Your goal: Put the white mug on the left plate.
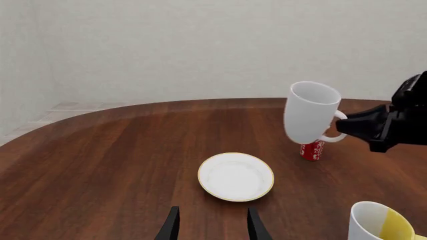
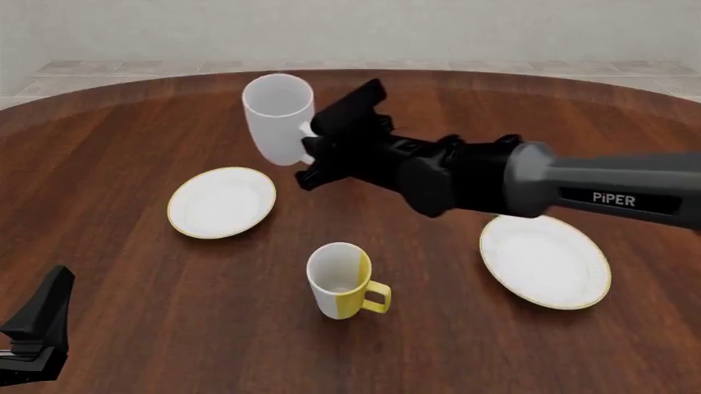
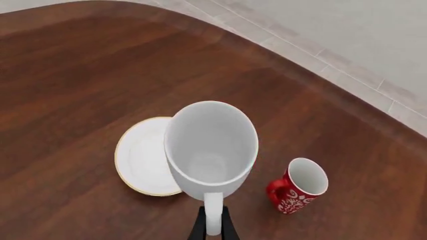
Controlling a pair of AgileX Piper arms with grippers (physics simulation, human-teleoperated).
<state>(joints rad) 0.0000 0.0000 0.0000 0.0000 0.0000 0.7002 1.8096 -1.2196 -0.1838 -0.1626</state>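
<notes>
The white mug [image 2: 276, 117] hangs in the air, held by its loop handle in my right gripper [image 2: 310, 161], which is shut on it. From the front it floats just behind and right of the left plate [image 2: 222, 202], a shallow white plate with a gold rim. In the right wrist view the white mug [image 3: 210, 150] partly covers the left plate [image 3: 141, 156] below it. In the left wrist view the white mug [image 1: 309, 113] hangs tilted, beyond the left plate [image 1: 235, 176]. My left gripper [image 1: 212, 227] stands open and empty near the table's front left.
A white-and-yellow mug [image 2: 341, 281] stands in the middle front. A second gold-rimmed plate [image 2: 544, 260] lies at the right. A small red mug [image 3: 299, 185] stands on the table beside the lifted mug. The right arm [image 2: 515, 180] stretches across the table.
</notes>
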